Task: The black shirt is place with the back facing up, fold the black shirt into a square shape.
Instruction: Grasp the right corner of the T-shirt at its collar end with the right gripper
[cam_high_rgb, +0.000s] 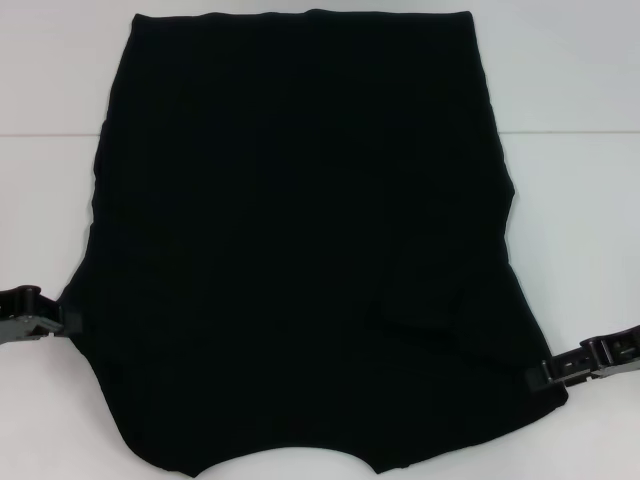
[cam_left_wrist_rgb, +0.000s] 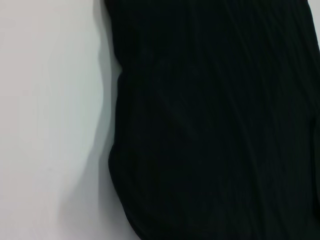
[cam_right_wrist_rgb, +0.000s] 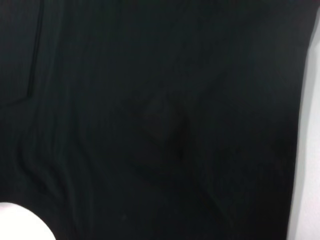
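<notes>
The black shirt (cam_high_rgb: 300, 240) lies flat on the white table (cam_high_rgb: 580, 150), plain side up, with no lettering showing. Its far hem is straight; its near part is wider, with a curved neckline at the front edge. A shallow crease crosses the cloth right of the middle. My left gripper (cam_high_rgb: 58, 320) sits at the shirt's near left edge, low on the table. My right gripper (cam_high_rgb: 545, 375) sits at the near right edge and overlaps the cloth slightly. Black shirt (cam_left_wrist_rgb: 215, 120) cloth beside bare table fills the left wrist view. Almost all of the right wrist view is black shirt (cam_right_wrist_rgb: 150, 100) cloth.
White table surface (cam_left_wrist_rgb: 45, 120) runs along both sides of the shirt and beyond its far hem. A faint seam line (cam_high_rgb: 50, 133) crosses the table behind the shirt's middle. No other objects show.
</notes>
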